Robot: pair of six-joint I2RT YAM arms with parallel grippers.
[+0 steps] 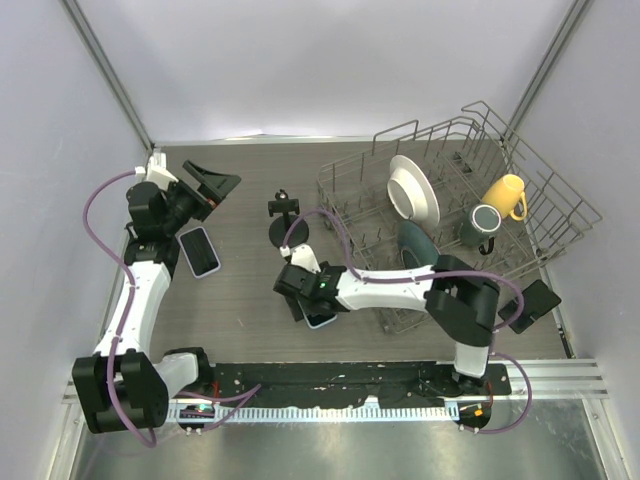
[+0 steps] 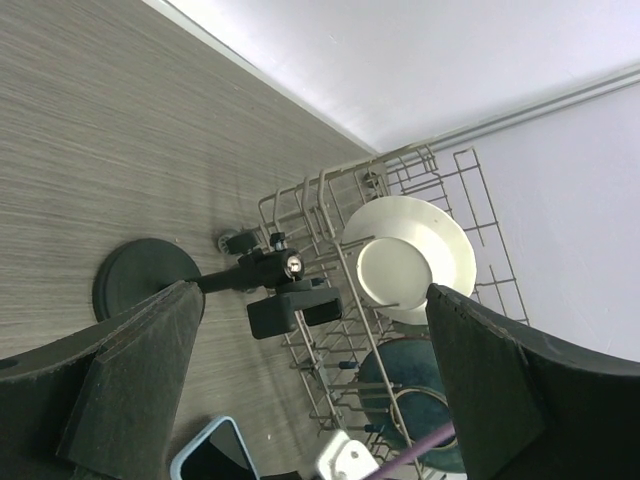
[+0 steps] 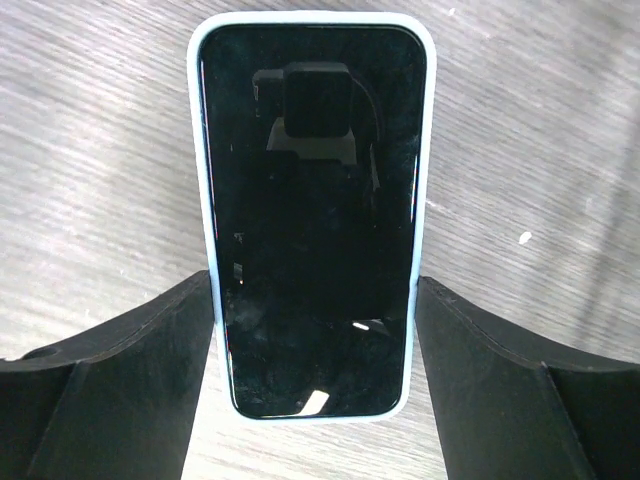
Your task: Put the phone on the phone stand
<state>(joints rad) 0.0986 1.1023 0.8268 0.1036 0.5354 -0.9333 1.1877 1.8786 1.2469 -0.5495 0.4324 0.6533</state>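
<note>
Well left of the stand (image 1: 289,235), the left fingers (image 2: 130,380) gape wide and empty; a second phone (image 1: 198,250) lies there on the table (image 1: 240,300). Just nearer than the stand, the phone (image 3: 310,220) lies flat, right fingers (image 3: 120,380) closed against its long edges.

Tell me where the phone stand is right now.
In the top view the phone stand stands upright mid-table, just left of the dish rack and just beyond the right gripper, which is closed on the phone.
</note>
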